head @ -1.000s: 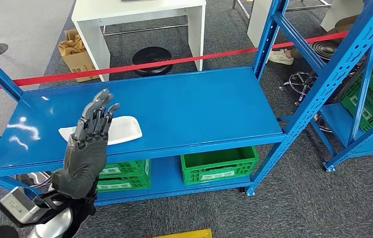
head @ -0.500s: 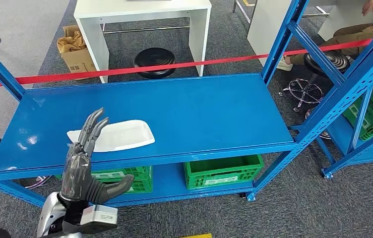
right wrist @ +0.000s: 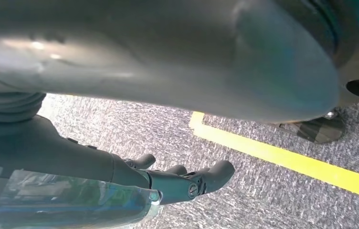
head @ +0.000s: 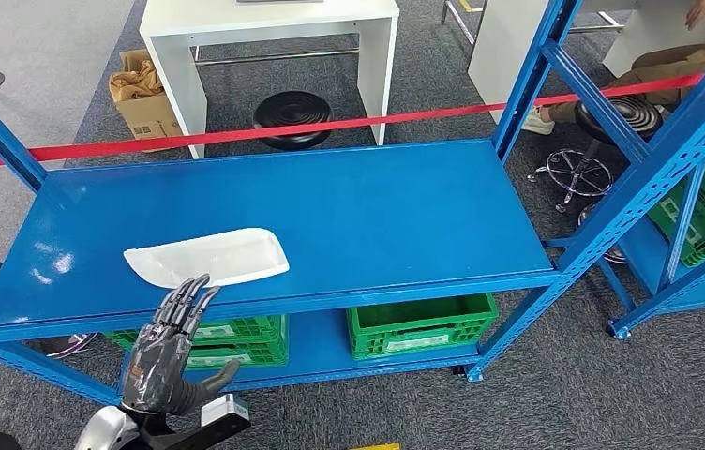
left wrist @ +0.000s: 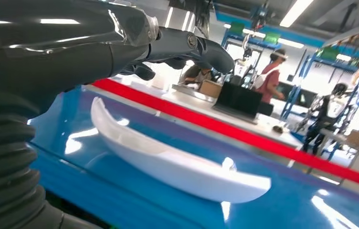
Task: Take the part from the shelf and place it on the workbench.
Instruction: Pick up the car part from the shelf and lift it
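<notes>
**White part on the blue shelf, left robot hand just short of it**

A red tape [head: 330, 123] runs behind the shelf [head: 377, 206]; beyond it stand a white table [head: 269, 28], a black stool [head: 292, 114] and a cardboard box [head: 142, 89]. Green crates [head: 414, 323] sit on the lower level. Nothing lies between hand and part.

The part [head: 208, 257] is a long, shallow, glossy white shell (tapered at its ends) lying flat near the shelf's front left edge.

The left robot hand [head: 172, 347] is empty, fingers spread, over the front edge. The right robot hand [right wrist: 177, 181] hangs over carpet, fingers loosely apart, holding nothing.
</notes>
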Robot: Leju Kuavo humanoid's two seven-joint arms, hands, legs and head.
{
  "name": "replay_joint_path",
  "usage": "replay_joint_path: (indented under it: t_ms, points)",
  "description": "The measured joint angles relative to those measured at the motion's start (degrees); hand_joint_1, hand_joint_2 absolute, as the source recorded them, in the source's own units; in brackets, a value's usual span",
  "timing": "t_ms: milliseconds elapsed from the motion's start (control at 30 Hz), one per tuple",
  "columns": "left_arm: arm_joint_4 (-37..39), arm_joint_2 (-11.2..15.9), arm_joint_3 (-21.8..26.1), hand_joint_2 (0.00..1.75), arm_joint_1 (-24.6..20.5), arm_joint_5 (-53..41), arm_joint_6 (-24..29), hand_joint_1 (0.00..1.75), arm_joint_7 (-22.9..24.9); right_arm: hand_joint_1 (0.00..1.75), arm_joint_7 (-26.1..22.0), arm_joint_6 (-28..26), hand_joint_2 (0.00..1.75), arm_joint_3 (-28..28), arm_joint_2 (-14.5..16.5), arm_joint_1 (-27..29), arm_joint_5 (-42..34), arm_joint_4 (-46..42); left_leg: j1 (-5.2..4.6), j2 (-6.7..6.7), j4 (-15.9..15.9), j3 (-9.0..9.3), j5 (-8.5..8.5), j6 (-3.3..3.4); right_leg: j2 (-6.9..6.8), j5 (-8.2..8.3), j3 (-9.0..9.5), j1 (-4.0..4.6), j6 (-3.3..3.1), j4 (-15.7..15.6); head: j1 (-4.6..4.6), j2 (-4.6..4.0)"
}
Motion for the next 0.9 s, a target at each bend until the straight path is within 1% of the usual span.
replay_joint_path:
  t_ms: [233,400,467,633,800,900]
  points:
    - [1.75,-0.23,0.58,1.75,-0.02,-0.77,0.05,0.0,0.64,0.0,-0.05,0.0,0.0,-0.06,-0.13,0.04,0.15,0.0,0.01,0.0,-0.03,0.0,-0.03,-0.05,0.0,-0.03,-0.01,0.0,-0.03,0.01,0.02,0.0]
    - [3.2,-0.21,2.02,1.75,-0.62,-6.65,1.33,0.0,3.38,0.0,-0.34,0.0,0.0,-0.04,-0.32,0.22,1.44,0.0,0.01,-0.01,-0.03,0.01,-0.03,-0.05,-0.02,-0.03,-0.03,0.0,-0.03,0.0,0.01,0.0]
    - [4.86,-0.2,2.65,1.75,-2.22,-8.08,1.76,0.0,3.56,0.0,-0.56,0.0,0.0,-0.03,-0.4,0.31,1.83,0.0,0.01,-0.04,-0.03,0.01,-0.03,-0.06,-0.06,-0.03,-0.02,0.0,-0.03,0.0,0.01,0.0]
    - [10.37,-0.28,3.29,1.75,-8.56,-9.14,2.51,0.0,3.42,0.0,-1.42,-0.02,0.0,0.01,-0.52,0.34,2.24,0.0,0.01,-0.03,-0.03,0.05,0.0,-0.07,-0.06,-0.01,0.04,0.0,-0.02,0.02,0.02,0.0]
    - [13.72,-0.54,3.29,1.75,-12.08,-9.02,3.15,0.0,3.41,0.0,-1.77,-0.04,0.0,0.01,-0.56,0.37,2.52,0.01,0.01,-0.02,-0.02,0.07,0.0,-0.07,-0.05,-0.01,0.03,0.0,-0.02,0.02,0.02,0.0]
    - [16.4,-0.58,3.22,1.75,-15.02,-7.76,3.61,0.0,3.37,0.0,-2.21,-0.11,0.0,0.03,-0.56,0.33,2.85,0.02,0.01,-0.03,-0.02,0.06,-0.01,-0.07,-0.06,-0.01,0.02,-0.01,-0.02,0.02,0.01,0.0]
